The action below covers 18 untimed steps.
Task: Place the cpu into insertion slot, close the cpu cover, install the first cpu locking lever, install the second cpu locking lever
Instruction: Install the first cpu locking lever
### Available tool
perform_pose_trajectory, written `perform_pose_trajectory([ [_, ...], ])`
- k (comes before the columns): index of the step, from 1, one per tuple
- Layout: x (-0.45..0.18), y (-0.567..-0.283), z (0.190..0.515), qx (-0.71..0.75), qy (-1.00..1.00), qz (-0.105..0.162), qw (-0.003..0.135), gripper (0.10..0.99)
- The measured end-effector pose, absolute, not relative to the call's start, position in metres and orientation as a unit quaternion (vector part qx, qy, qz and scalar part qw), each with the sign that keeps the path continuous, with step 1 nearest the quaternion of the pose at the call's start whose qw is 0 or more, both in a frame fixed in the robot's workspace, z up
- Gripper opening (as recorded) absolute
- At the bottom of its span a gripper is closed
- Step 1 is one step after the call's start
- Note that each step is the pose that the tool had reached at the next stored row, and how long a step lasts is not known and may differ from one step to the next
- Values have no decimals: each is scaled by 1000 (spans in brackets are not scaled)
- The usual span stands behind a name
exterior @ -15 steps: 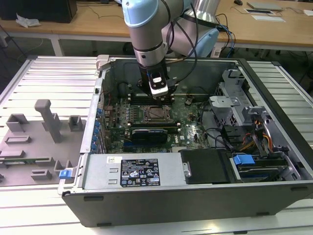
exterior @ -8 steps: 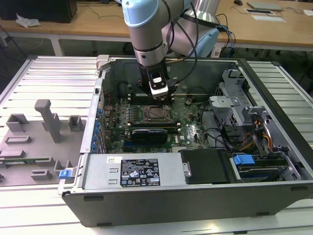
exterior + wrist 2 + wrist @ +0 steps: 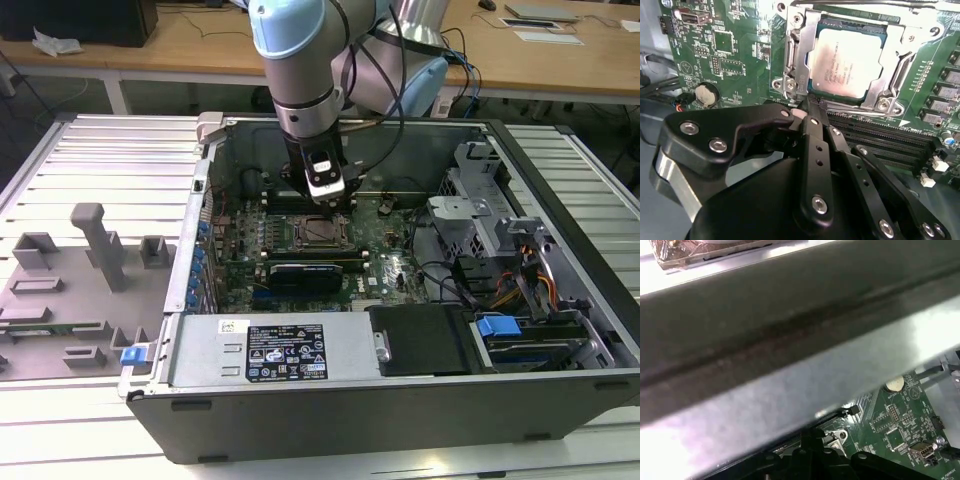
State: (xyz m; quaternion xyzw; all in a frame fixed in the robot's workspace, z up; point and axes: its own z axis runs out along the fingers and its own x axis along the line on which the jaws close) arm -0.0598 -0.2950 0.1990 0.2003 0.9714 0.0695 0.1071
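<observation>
The cpu [image 3: 847,62], a silver-grey square, lies flat in the insertion slot [image 3: 855,22]. The silvery cpu cover [image 3: 799,45] is down around it, framing its top. A thin wire locking lever [image 3: 865,4] runs along one side of the socket. In the second wrist view my gripper [image 3: 807,106] is shut, its black fingertips [image 3: 812,122] together at the socket's corner beside a small metal hook [image 3: 790,85]. Whether the tips touch the hook I cannot tell. In the exterior view the gripper [image 3: 326,195] hangs just above the socket [image 3: 318,232] inside the open computer case.
Black memory slots [image 3: 890,145] run beside the socket, and a coin battery [image 3: 706,94] sits on the green board. The grey case wall [image 3: 790,340] stands close to the wrist. A black ribbed heatsink [image 3: 305,272], drive cages [image 3: 480,215] and cables crowd the case.
</observation>
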Motion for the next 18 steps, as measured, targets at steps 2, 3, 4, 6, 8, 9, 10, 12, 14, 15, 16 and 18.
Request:
perform_pose_trajectory([
  [2, -60, -295, 199, 200, 971, 69, 107, 106],
  [3, -60, -295, 203, 200, 971, 69, 107, 106],
  [4, -60, -295, 208, 200, 971, 72, 107, 106],
  [6, -60, -295, 209, 201, 971, 78, 105, 106],
  [8, -60, -295, 209, 199, 971, 84, 104, 106],
  [9, -60, -295, 209, 198, 971, 86, 104, 106],
  [10, -60, -295, 209, 197, 971, 87, 104, 106],
  [12, -60, -295, 208, 174, 975, 91, 102, 106],
  [14, -60, -295, 208, 168, 976, 92, 101, 106],
  [15, -60, -295, 207, 166, 977, 92, 101, 106],
  [16, -60, -296, 207, 165, 977, 92, 101, 106],
  [18, -60, -296, 206, 162, 977, 92, 101, 106],
])
